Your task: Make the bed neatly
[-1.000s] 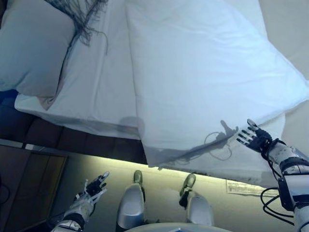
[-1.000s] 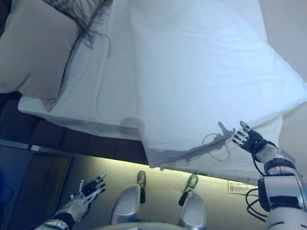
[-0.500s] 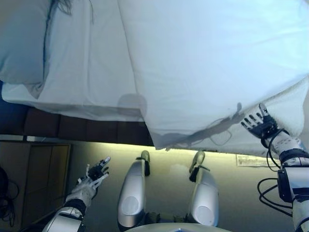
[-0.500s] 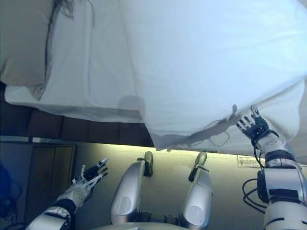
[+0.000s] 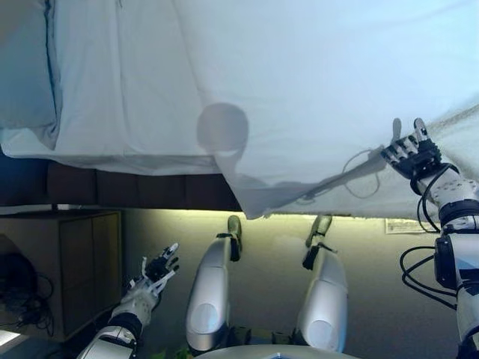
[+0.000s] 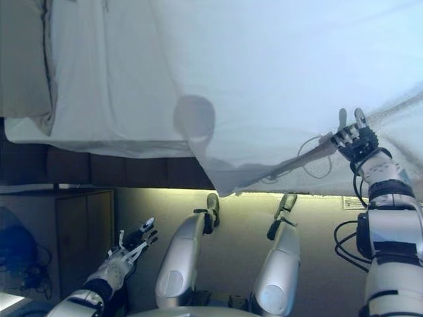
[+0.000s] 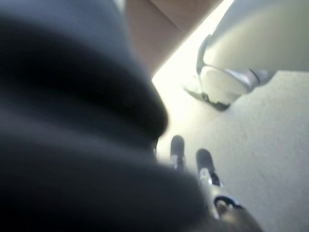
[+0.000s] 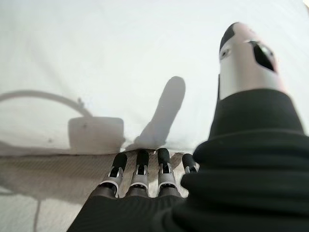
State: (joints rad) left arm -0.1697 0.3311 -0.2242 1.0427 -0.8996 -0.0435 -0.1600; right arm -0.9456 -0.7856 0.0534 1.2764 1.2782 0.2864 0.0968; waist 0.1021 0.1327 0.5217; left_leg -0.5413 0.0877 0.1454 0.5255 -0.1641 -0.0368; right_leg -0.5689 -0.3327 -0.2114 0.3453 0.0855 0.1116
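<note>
open floor (image 5: 374, 284) below the overhanging duvet (image 5: 322, 97), wooden nightstand (image 5: 82, 262) just beside the left hand (image 5: 153, 273)

left hand (image 5: 156, 273): low, fingers spread | right hand (image 5: 413, 155): raised, fingers straight

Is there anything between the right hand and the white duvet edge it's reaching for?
Nothing visible stands in the way. The right hand is open at the hanging edge of the white duvet, with only the mattress side behind. The left hand hangs low, away from the bed.
</note>
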